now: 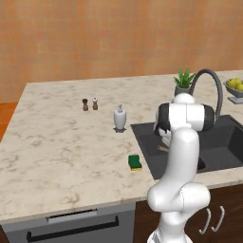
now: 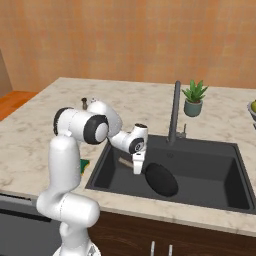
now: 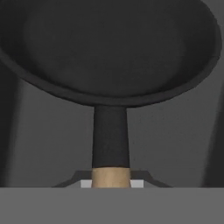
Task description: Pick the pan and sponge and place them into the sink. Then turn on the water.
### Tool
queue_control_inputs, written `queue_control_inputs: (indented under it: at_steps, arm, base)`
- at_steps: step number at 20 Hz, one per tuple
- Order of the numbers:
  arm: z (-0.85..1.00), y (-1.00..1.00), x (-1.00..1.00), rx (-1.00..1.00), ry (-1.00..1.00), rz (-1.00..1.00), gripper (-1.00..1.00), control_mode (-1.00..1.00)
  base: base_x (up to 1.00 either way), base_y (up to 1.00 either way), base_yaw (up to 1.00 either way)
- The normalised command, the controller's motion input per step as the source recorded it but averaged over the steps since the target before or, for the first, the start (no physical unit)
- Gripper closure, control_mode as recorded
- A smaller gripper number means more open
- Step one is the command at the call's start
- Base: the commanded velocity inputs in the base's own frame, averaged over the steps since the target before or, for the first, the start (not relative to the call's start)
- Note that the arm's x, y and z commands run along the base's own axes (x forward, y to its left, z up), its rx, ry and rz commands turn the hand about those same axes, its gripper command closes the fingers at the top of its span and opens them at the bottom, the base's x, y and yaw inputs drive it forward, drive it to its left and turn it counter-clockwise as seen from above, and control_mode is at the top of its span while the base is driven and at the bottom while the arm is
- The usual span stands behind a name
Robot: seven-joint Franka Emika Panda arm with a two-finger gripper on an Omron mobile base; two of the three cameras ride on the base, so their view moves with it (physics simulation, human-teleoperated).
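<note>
Rendered lighting: even, bright and diffuse, casting only faint soft shadows beside small items standing on the bench [image 1: 57,142]. No glare or lens distortion showing. Base views looking slightly soft and low in resolution. The sink [image 2: 210,165] interior reading dark; the pan [image 3: 109,48] appearing dim, smooth and low in contrast at close range.

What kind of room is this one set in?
A rendered home kitchen, it seems: a marble-look counter with an inset dark sink and gooseneck faucet, plus cabinet doors below.
</note>
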Motion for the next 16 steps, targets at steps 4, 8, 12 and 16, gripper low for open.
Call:
queue_control_inputs:
  at_steps: [4, 8, 12, 16]
  arm:
    - [-0.83, -0.04, 0.17, 0.0, -0.06, 0.0, 1.0, -1.0]
    - [-0.52, -0.16, 0.18, 0.02, -0.01, 0.0, 1.0, -1.0]
    - [-0.37, -0.07, 0.25, 0.01, 0.0, 0.0, 1.0, -1.0]
    - [-0.19, 0.0, 0.44, 0.0, 0.0, 0.02, -1.0, -1.0]
  base:
    - [0.0, 0.0, 0.0]
    - [0.0, 0.0, 0.0]
    - [0.0, 0.0, 0.0]
    - [0.0, 0.0, 0.0]
